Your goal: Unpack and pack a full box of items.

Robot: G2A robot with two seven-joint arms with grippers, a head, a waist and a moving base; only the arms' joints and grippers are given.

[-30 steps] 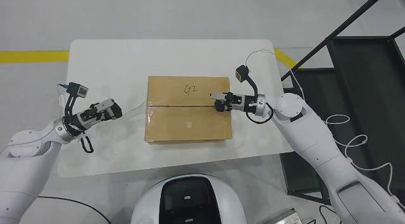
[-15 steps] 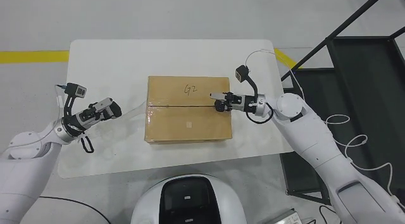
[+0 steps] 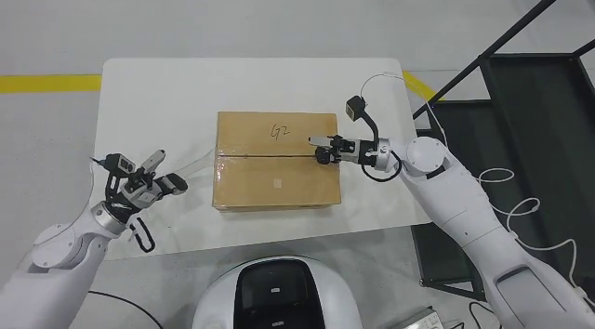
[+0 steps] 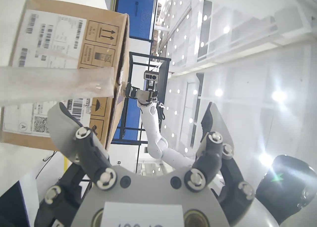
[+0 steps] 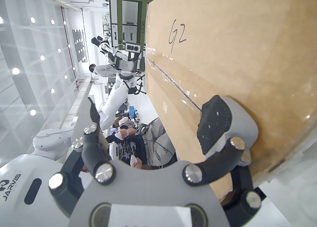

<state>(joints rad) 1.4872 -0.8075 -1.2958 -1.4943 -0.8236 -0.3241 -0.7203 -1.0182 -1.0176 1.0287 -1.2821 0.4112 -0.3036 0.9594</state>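
On the white counter [image 3: 149,97] a box [image 3: 276,160] sits; the right claw [image 3: 322,148] gapes wide at its seam, the left claw [image 3: 166,171] spreads wide beside a loose tape strip [image 3: 197,162]

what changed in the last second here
The left gripper dipped a little and turned; it is open, with the peeled tape strip beside it. The right gripper stayed open at the seam end of the box, which has not moved.
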